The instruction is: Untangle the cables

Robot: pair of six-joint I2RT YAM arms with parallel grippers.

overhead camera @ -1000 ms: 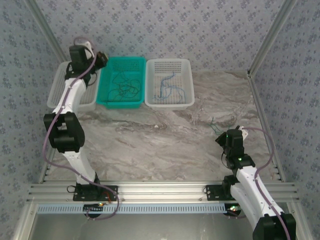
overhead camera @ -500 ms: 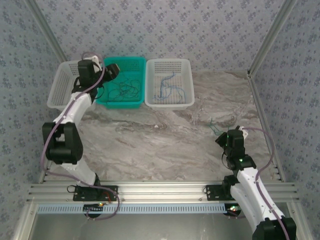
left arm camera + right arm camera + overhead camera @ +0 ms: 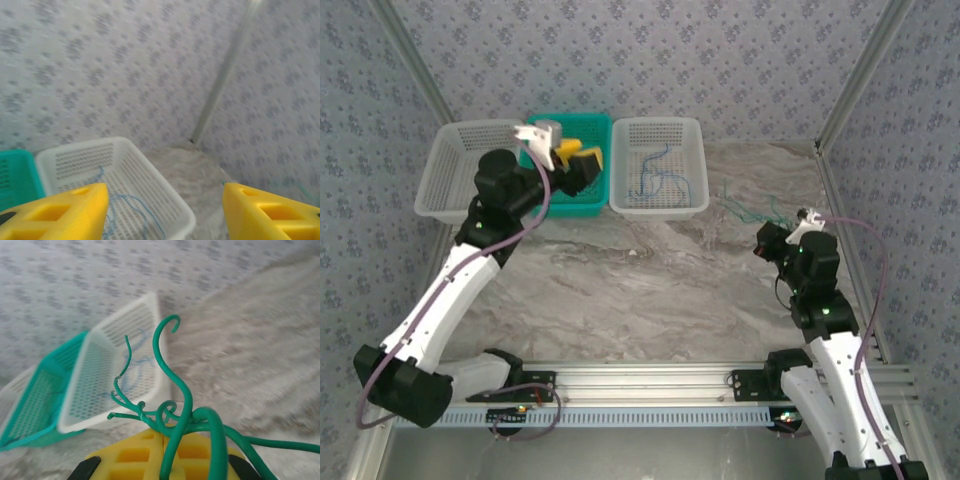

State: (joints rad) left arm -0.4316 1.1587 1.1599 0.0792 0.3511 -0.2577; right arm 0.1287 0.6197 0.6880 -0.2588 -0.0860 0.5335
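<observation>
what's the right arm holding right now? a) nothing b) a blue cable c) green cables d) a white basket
c: in the right wrist view, green cables are pinched between the shut yellow fingers of the right gripper.

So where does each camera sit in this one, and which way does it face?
Top external: above and behind the bases, looking down on the table; both arms show, left tool near the teal basket, right tool at the right.
Left wrist: faces the back wall and the white basket with its blue cable; own open yellow fingers at the bottom.
Right wrist: looks across the table to the baskets; own fingers shut on green cables.
Shared: the white basket appears in all three.
</observation>
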